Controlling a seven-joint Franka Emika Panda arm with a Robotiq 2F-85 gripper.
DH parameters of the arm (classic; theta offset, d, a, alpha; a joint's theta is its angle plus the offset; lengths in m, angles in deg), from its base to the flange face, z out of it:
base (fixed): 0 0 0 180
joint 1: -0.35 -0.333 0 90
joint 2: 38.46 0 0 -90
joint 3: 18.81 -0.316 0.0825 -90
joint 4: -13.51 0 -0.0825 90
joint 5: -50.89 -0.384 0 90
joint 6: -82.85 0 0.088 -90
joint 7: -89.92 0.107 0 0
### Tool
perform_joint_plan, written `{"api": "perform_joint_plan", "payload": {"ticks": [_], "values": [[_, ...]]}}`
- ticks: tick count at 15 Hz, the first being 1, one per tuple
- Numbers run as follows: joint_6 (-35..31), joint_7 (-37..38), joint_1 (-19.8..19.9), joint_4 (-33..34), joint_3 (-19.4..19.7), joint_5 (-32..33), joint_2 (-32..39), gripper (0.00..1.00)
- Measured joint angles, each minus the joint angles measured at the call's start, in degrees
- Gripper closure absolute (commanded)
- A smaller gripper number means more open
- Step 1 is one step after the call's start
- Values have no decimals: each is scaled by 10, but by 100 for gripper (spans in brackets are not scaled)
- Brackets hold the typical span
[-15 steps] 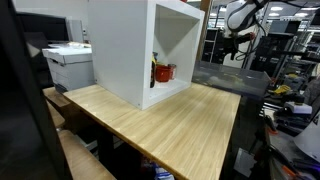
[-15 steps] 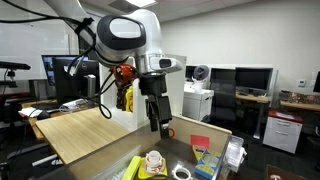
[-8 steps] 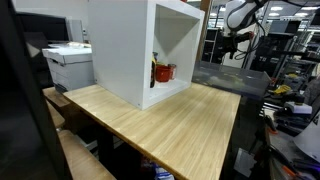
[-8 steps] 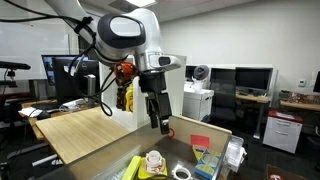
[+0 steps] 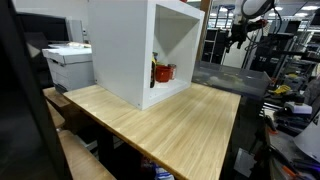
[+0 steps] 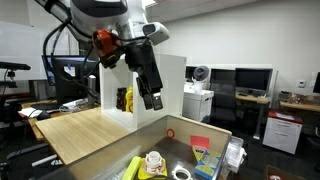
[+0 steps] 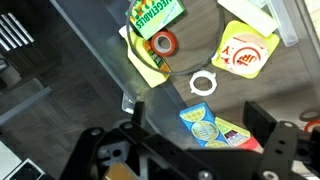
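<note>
**Tool swung up and away, jaws wide and empty**

The white open-fronted box (image 5: 120, 50) stood off to one side of the tool on the wooden surface (image 5: 170, 125), with a few red and yellow items (image 5: 163, 72) inside it. Under the tool lay a lower grey surface (image 7: 280, 80).

Since half a second earlier the arm (image 6: 100, 10) had swung upward and tilted. The tool (image 6: 153, 103) now hung higher over the grey surface, angled rather than plumb. Its jaws stood fully apart and gripped nothing.

In the wrist view the clutter lay well below the tool:
- a blue-and-yellow packet (image 7: 212, 125) straight beneath the open jaws
- a yellow-and-red packet (image 7: 243, 50) and a green packet (image 7: 155, 14) farther out
- an orange tape roll (image 7: 164, 43)
- a white ring (image 7: 203, 83) just beyond the blue-and-yellow packet

Judged from the lift, no grasp was under way, and every item lay loose, out of the tool's touch.
</note>
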Motion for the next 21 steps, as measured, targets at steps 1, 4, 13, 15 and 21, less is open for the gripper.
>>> {"api": "perform_joint_plan", "payload": {"ticks": [1,4,13,15,21], "values": [[-1,-4,5,-10,-4,7,-18,0],[-6,-50,16,-28,-10,11,-57,0],[-73,-241,17,-30,-9,-18,-76,0],[-114,-314,5,-31,2,-77,-76,0],[-54,-512,-67,-13,59,-306,-72,0]]}}
